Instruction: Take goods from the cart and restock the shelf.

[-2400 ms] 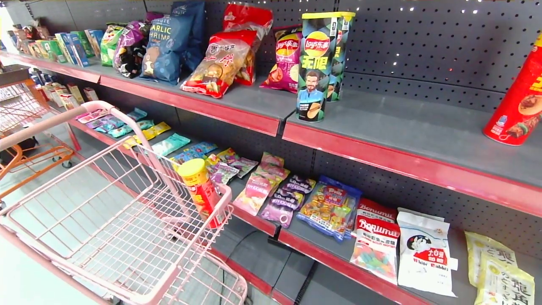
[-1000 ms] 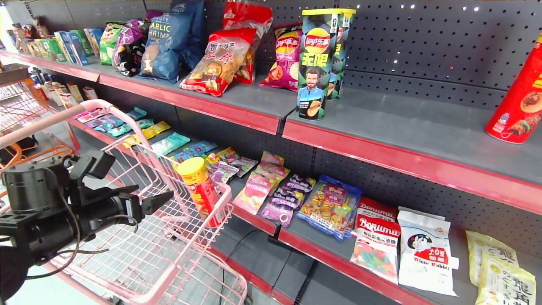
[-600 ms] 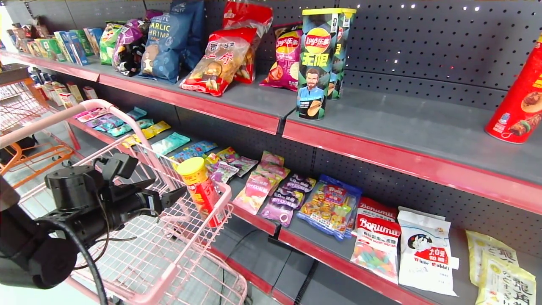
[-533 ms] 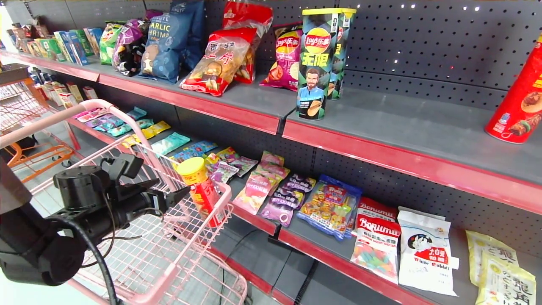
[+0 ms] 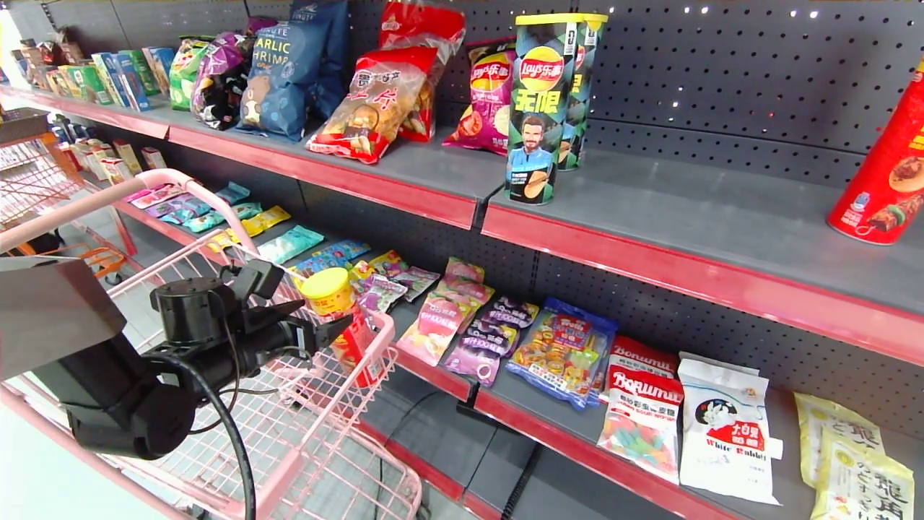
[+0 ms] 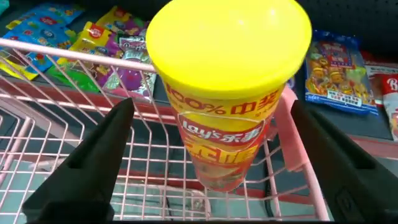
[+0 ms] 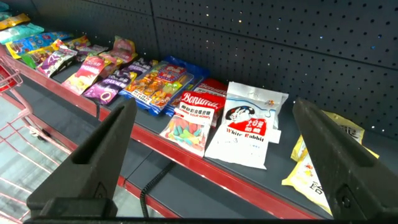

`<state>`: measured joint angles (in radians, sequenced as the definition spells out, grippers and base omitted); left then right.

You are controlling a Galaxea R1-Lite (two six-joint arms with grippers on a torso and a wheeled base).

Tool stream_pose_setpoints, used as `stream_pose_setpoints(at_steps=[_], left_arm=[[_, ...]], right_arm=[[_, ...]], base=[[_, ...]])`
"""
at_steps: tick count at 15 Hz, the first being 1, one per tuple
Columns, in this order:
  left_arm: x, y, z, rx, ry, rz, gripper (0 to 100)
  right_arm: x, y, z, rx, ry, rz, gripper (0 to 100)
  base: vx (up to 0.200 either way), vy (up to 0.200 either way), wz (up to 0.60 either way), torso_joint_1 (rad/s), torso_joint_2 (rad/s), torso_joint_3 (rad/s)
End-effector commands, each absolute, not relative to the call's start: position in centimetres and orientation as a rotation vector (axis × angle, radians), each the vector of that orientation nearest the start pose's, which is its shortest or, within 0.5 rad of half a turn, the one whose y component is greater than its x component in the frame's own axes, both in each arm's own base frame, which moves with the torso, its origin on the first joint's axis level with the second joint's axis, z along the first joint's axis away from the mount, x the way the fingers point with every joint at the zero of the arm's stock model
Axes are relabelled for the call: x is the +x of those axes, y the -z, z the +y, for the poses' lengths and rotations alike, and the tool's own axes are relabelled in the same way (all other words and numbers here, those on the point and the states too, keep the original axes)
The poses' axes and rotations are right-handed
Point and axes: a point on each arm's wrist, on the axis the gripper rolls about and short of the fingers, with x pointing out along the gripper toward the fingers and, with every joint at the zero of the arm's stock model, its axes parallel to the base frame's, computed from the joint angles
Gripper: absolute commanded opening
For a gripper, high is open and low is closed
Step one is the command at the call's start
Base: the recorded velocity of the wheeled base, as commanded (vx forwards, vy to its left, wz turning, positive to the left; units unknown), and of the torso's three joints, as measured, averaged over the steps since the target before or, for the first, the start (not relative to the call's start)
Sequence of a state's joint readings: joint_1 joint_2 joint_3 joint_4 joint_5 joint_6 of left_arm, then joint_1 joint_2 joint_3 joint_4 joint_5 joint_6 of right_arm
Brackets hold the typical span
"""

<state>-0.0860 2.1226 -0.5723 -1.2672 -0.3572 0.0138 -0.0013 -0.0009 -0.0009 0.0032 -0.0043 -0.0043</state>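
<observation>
In the head view the left gripper (image 5: 330, 315) is at the yellow-lidded chip can (image 5: 328, 289), upright in the front corner of the pink cart (image 5: 167, 178). The left wrist view shows its fingers (image 6: 93, 162) wide either side of the can, not gripping, so both the pick and the shelving are left. The right wrist view shows the right gripper (image 7: 212, 111) wide and empty near the lower shelf (image 7: 149, 134).

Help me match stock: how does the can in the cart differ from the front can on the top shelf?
The cart can is red; the shelf can is dark with a blue-green pattern. The cart can sits between the open fingers of the left hand; the shelf can stands free. Both are tall tubes with yellow lids.
</observation>
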Motion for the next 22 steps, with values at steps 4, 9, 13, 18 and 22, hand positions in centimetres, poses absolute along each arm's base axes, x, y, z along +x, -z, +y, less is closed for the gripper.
stream_pose_setpoints(at_steps=[4,9,13,18,22], left_arm=[[34.6,-4.6,-3.9,-0.024,0.442,0.276,100],[34.5,-4.5,-4.5,-0.020,0.456,0.278,0],[34.0,-4.3,-4.4,-0.022,0.453,0.293,0],[29.7,-7.4,-1.8,-0.032,0.383,0.265,0],[24.9,-13.8,0.8,-0.041,0.292,0.198,0]], right_arm=[[-2.3,-7.6,0.0,-0.005,0.005,0.002,100],[-2.3,-7.5,0.0,-0.005,0.006,0.003,100],[-2.3,-7.6,0.0,-0.005,0.005,0.002,100],[-2.3,-7.5,0.0,-0.005,0.006,0.003,100],[-2.3,-7.5,0.0,-0.005,0.005,0.003,100]], base=[[0.000,0.000,0.00,0.000,0.00,0.000],[0.000,0.000,0.00,0.000,0.00,0.000],[0.000,0.000,0.00,0.000,0.00,0.000],[0.000,0.000,0.00,0.000,0.00,0.000],[0.000,0.000,0.00,0.000,0.00,0.000]])
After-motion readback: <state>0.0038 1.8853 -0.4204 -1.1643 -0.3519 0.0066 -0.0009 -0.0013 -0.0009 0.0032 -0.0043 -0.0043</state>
